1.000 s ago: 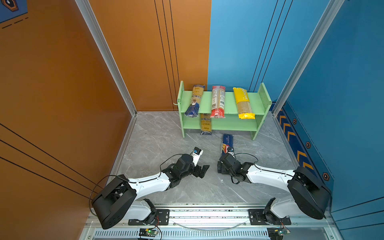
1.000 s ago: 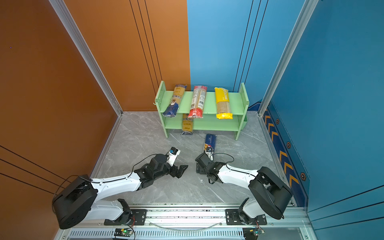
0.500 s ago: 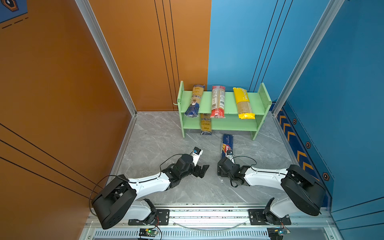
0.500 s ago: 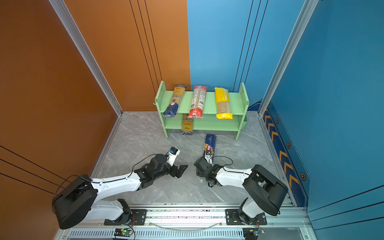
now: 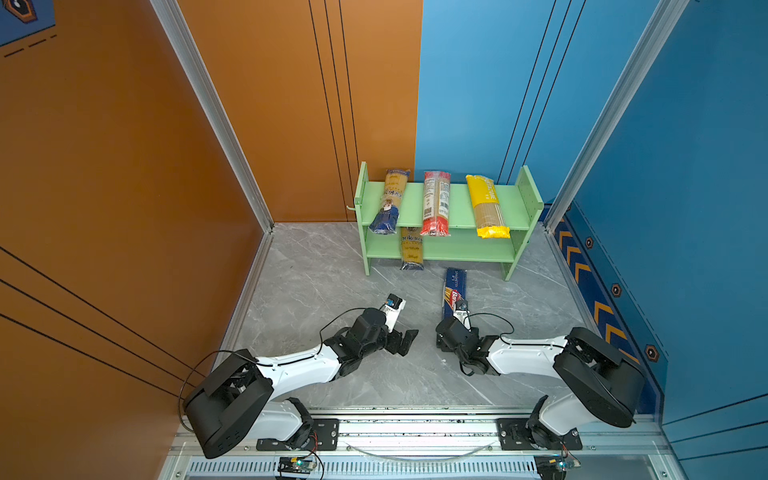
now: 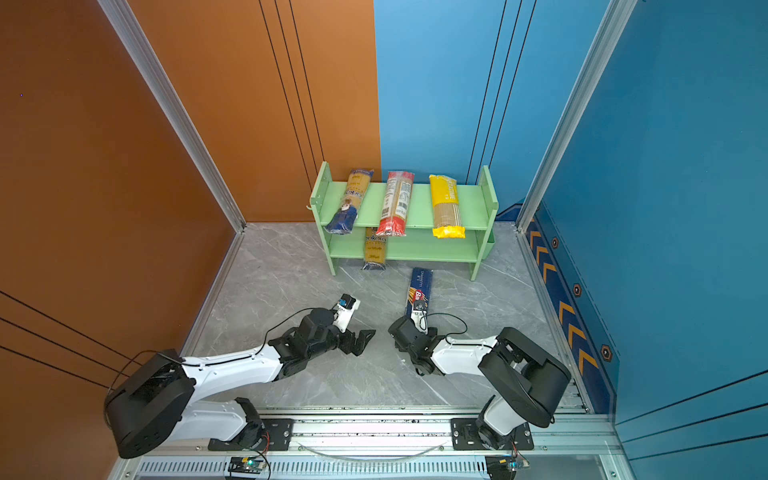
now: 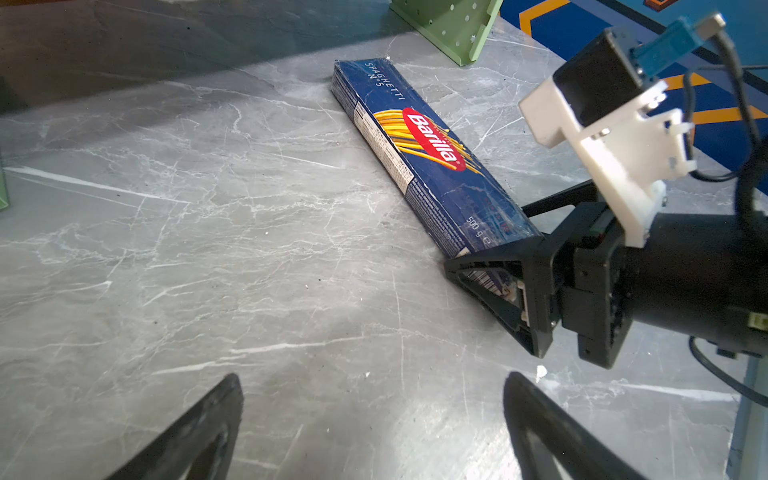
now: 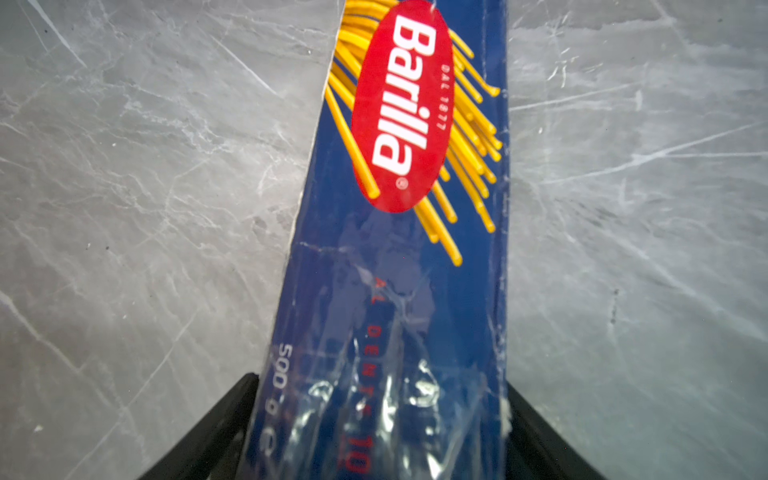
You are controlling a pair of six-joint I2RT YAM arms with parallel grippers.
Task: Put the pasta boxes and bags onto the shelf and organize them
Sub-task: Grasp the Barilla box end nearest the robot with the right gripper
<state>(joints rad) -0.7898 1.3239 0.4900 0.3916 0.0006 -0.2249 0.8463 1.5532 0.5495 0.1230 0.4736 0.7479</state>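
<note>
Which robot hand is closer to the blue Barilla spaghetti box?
Right. The right gripper has its jaws on either side of the near end of the Barilla box. The left gripper sits open and empty, off to the left of that end and apart from it.

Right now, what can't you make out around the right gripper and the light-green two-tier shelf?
- Right wrist view: whether the right gripper grips the dark blue Barilla spaghetti box; the bottom edge cuts off the fingers.
- Both top views: far end of the blue-and-yellow ankara bag on the lower tier, hidden under the upper board of the shelf.
</note>
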